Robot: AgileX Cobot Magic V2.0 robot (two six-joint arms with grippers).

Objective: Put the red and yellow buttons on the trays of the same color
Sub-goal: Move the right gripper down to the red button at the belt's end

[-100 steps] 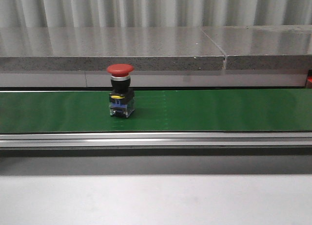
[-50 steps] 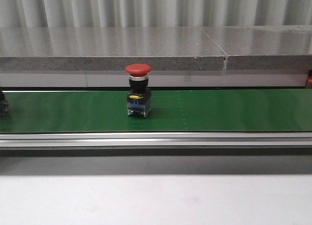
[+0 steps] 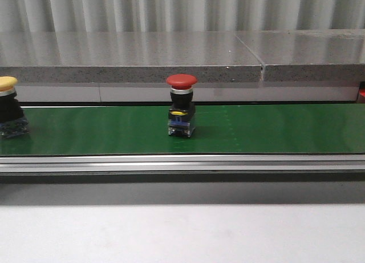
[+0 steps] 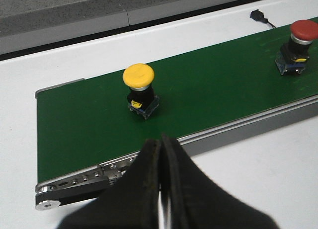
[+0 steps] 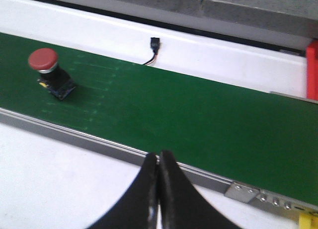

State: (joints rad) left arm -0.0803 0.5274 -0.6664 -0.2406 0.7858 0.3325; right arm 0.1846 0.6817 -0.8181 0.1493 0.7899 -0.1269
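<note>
**Two buttons on the belt, both claws empty**

I see the red button (image 3: 181, 105) upright mid-way along the green conveyor belt (image 3: 274, 129), yellow button (image 3: 8, 107) at its left end. My left claw (image 4: 162, 189) and right claw (image 5: 157, 189) are both pinched closed, holding nothing, on the near side of the belt.

Industrial test cell or workshop. A green conveyor belt (image 3: 274, 129) with aluminium side rails (image 3: 182, 163) runs before a corrugated metal wall (image 3: 182, 9).
</note>
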